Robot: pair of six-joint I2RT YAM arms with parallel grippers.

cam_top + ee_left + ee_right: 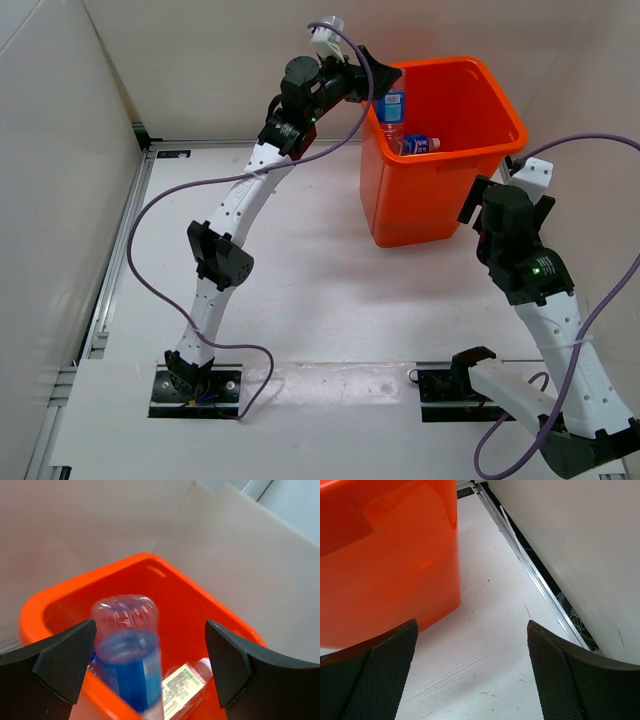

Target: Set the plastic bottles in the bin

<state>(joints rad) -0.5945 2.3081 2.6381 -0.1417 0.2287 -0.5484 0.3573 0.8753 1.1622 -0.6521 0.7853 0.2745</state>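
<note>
The orange bin (440,205) stands at the back right of the table. My left gripper (385,75) is open over the bin's left rim (35,611). A clear bottle with a blue label (127,655) shows blurred between its wide-apart fingers, base up, over the bin's inside (394,105). Another bottle with a white label (186,685) lies on the bin's floor (420,145). My right gripper (492,192) is open and empty, high beside the bin's right wall (385,555), its fingers over bare table (472,625).
White walls enclose the table on the left, back and right. A metal rail (535,575) runs along the right wall close to my right gripper. A purple cable (180,200) loops off the left arm.
</note>
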